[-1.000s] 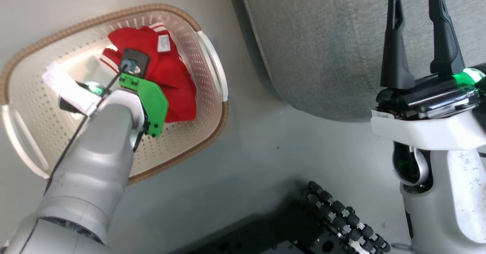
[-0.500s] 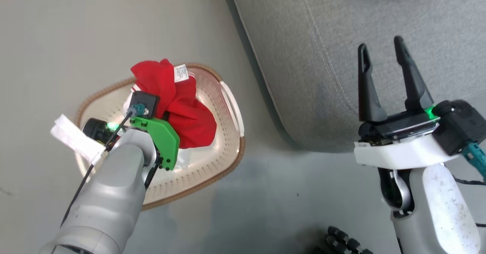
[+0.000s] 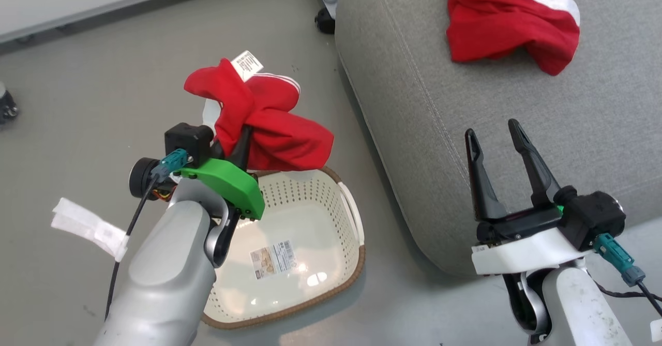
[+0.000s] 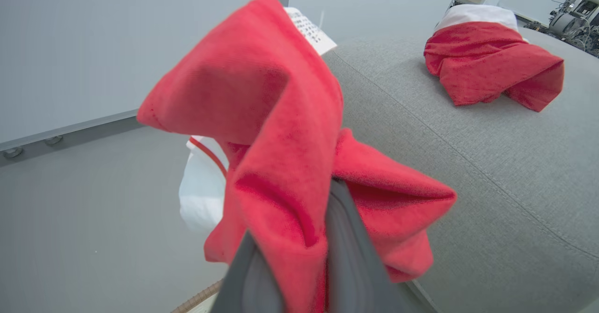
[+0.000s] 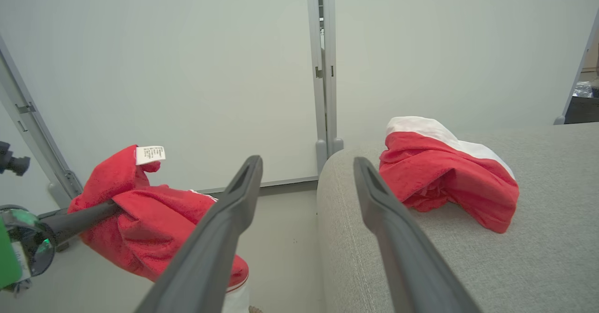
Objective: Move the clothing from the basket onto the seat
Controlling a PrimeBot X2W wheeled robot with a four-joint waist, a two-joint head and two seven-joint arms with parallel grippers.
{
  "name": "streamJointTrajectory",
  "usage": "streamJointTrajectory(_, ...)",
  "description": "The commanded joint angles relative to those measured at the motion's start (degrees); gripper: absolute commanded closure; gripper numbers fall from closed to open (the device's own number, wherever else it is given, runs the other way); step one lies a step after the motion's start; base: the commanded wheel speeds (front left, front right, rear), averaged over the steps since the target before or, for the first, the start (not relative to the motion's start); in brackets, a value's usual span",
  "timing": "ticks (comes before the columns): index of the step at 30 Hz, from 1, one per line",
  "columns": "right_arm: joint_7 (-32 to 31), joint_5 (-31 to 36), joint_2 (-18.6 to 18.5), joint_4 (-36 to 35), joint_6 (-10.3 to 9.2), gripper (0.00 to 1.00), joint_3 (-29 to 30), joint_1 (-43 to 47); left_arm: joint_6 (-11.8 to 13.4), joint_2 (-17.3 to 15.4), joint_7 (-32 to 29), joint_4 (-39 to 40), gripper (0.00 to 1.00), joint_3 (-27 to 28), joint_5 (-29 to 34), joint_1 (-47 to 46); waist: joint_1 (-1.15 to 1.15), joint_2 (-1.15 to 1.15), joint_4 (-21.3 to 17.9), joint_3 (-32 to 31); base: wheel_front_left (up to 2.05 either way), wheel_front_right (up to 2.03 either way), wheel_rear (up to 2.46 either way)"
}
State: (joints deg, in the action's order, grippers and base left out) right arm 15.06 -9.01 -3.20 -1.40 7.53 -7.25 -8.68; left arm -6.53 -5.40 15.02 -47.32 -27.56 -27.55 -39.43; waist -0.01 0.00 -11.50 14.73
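Left arm comes up from near-left, forearm angled up and to the right, wrist w/ green bracket [image 3: 227,183] over the basket's far-left part. The left gripper [image 3: 242,141] points far and slightly down. Its two dark fingers are pressed together and clamped on the held garment [image 3: 279,134], which wraps round them, so tips are hidden. The garment hangs bunched in the air above the basket's far rim. A care tag [image 3: 247,64] sticks up at its top, and a white striped panel shows on its far side. Left wrist view: red fabric draped over both fingers, a white part dangling behind.

Right arm stands upright at near-right. The right gripper [image 3: 491,127] points far, fingers spread wide apart w/ nothing between them, over the seat's near edge.

The basket [image 3: 310,193] sits on the grey floor [image 3: 93,87] just left of the seat [image 3: 595,129], w/ a label [image 3: 273,258] on its bottom. The second garment [image 3: 509,25] lies crumpled on the seat at far right, red w/ a white panel on top, well apart from both grippers.

Between the held garment and the seat top is the seat's rounded left edge w/ its stitched seam. The right gripper is to the right of the held garment, apart from it. Far side: a pale wall panel [image 5: 187,69] w/ a grey post [image 5: 323,69], and a dark caster [image 3: 325,23] on the floor by the seat's far-left corner. A white tape flag [image 3: 88,224] hangs on the left arm's cable.
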Motion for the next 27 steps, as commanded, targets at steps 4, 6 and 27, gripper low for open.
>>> streamJointTrajectory(4, 0.18, -0.25, -0.63, 0.91, -0.08, 0.0, -0.66, 2.49, 0.46, -0.26, 0.19, 10.6, 1.0, 5.68, 3.81, 6.03, 0.01, 0.0, 3.51, -8.56, 0.0, 0.0, 0.0)
streamJointTrajectory(6, 0.17, -0.41, -0.87, 1.43, -0.09, 0.0, -1.27, 3.73, 0.17, 0.41, 0.18, 17.67, 1.0, 9.83, 5.8, 9.52, 0.01, 0.0, 3.77, -10.91, 0.0, 0.0, 0.0)
streamJointTrajectory(27, 0.17, -0.23, -0.97, 1.23, -0.09, 0.0, -1.75, 5.5, -1.04, 2.46, 0.11, 51.2, 1.0, 14.95, -1.9, 23.69, 0.01, 0.0, 6.52, -14.91, 0.0, 0.0, 0.0)
